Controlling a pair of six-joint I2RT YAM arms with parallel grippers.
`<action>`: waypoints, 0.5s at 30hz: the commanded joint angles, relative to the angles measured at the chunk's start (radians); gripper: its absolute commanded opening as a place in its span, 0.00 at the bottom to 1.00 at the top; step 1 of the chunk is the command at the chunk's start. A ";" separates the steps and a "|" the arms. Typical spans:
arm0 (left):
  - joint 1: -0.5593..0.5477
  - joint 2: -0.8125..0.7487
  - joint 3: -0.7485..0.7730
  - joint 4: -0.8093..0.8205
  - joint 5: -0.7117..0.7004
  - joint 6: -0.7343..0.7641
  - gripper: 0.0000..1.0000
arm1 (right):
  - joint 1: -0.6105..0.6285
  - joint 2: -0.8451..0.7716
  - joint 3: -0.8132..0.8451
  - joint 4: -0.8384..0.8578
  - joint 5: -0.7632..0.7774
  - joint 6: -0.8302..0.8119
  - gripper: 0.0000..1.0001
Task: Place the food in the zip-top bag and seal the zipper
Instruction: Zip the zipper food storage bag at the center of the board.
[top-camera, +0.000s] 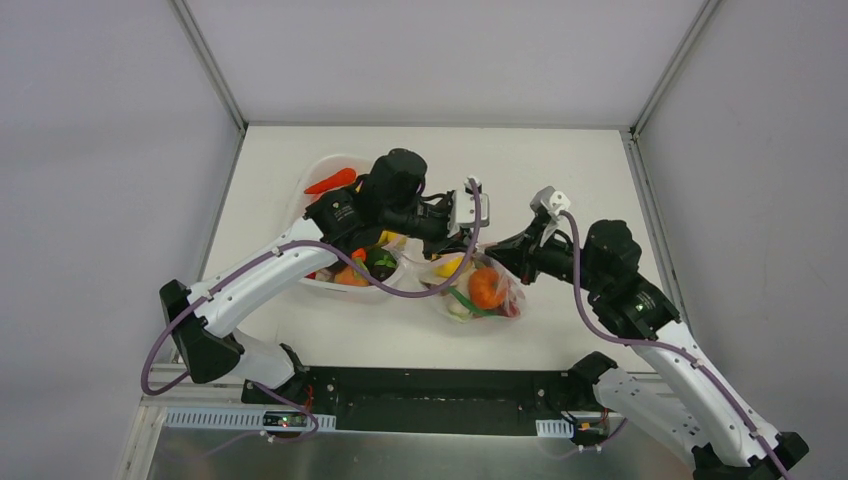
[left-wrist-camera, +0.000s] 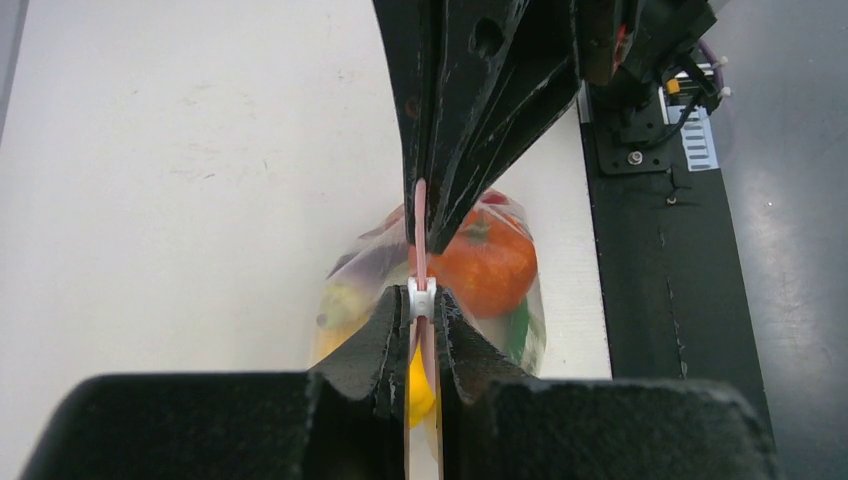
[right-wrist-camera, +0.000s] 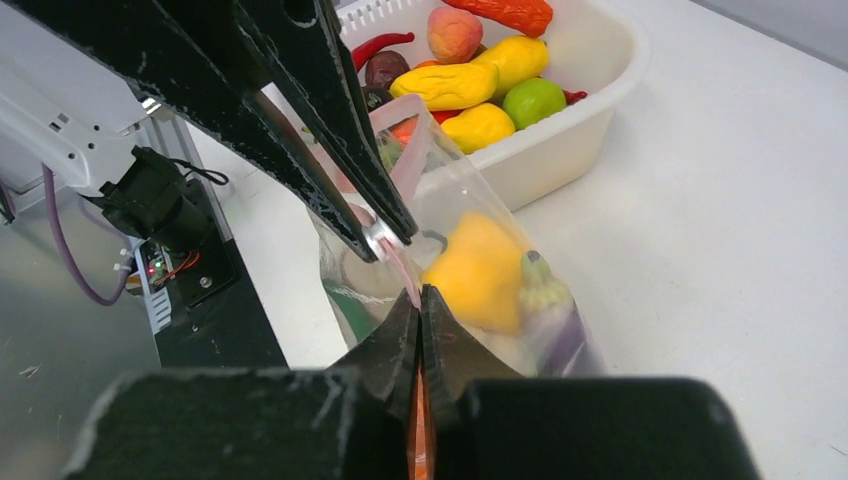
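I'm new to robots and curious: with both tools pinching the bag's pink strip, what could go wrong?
The thin zipper could slip out of the left tool or right tool, since each pinches it only at its tips. The plump orange food sits right under the zipper and might keep the bag from sealing.

Tub and worktop
White tub sits left of centre on the pale worktop; black plate along near edge.

The left arm and the right arm are made of white tubes and black joints. A purple cable is strung along each. Black pointed fingers are fitted to the left gripper and the right gripper.
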 joint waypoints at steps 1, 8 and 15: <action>0.019 -0.084 -0.066 -0.037 -0.063 0.006 0.00 | -0.005 -0.065 -0.016 0.093 0.108 0.018 0.00; 0.084 -0.187 -0.170 -0.040 -0.101 -0.004 0.00 | -0.004 -0.122 -0.045 0.101 0.178 0.034 0.00; 0.120 -0.269 -0.225 -0.059 -0.135 0.008 0.00 | -0.004 -0.152 -0.060 0.130 0.222 0.045 0.00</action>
